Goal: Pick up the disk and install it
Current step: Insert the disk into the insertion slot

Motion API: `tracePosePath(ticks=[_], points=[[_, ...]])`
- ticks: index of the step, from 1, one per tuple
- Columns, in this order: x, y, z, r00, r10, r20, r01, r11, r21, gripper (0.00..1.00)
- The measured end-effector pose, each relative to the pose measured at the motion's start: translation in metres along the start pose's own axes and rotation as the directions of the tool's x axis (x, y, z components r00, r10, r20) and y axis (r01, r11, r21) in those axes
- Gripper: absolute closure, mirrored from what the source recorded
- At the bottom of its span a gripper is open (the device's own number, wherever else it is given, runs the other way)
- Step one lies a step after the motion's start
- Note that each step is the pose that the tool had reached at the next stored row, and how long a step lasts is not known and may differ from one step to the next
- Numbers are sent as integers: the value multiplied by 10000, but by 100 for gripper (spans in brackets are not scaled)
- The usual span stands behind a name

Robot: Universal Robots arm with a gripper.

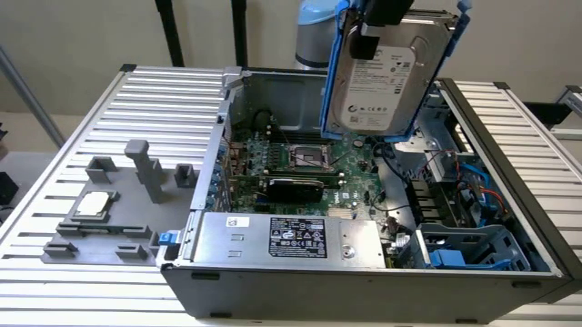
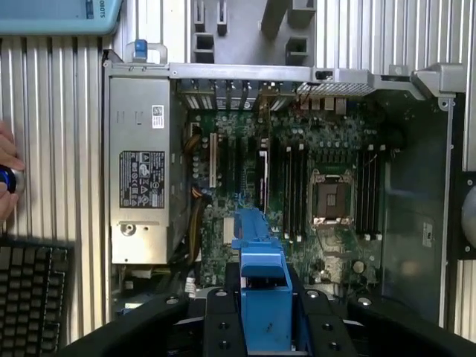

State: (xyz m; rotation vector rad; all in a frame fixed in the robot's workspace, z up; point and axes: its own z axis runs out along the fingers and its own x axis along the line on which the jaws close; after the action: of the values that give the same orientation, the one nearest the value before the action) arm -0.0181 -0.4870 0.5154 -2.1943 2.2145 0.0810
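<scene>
The disk (image 1: 386, 82), silver-grey with a white label and a blue carrier frame, hangs tilted in the air over the back of the open computer case (image 1: 364, 286). My gripper (image 1: 375, 30) is shut on its upper end, coming down from above. In the wrist view the blue carrier frame (image 2: 260, 268) sticks out between my black fingers (image 2: 216, 327), above the motherboard (image 2: 312, 193) far below. The blue drive cage (image 1: 464, 252) sits in the case's near corner on the exterior view's right.
The silver power-supply box (image 1: 291, 238) lies along the case's front wall. A small CPU chip (image 1: 94, 204) rests on a grey fixture (image 1: 100, 225) at the exterior view's left. A person's hand (image 2: 6, 182) and a black keyboard (image 2: 30, 297) are beside the case.
</scene>
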Motion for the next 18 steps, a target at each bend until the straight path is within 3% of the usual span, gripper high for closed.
tracePosePath(ticks=[8, 18], points=[[148, -335, 5, 10000, -1, 1, 1, 10000, 0, 100], [442, -614, 53, 10000, 0, 0, 0, 10000, 0, 100]])
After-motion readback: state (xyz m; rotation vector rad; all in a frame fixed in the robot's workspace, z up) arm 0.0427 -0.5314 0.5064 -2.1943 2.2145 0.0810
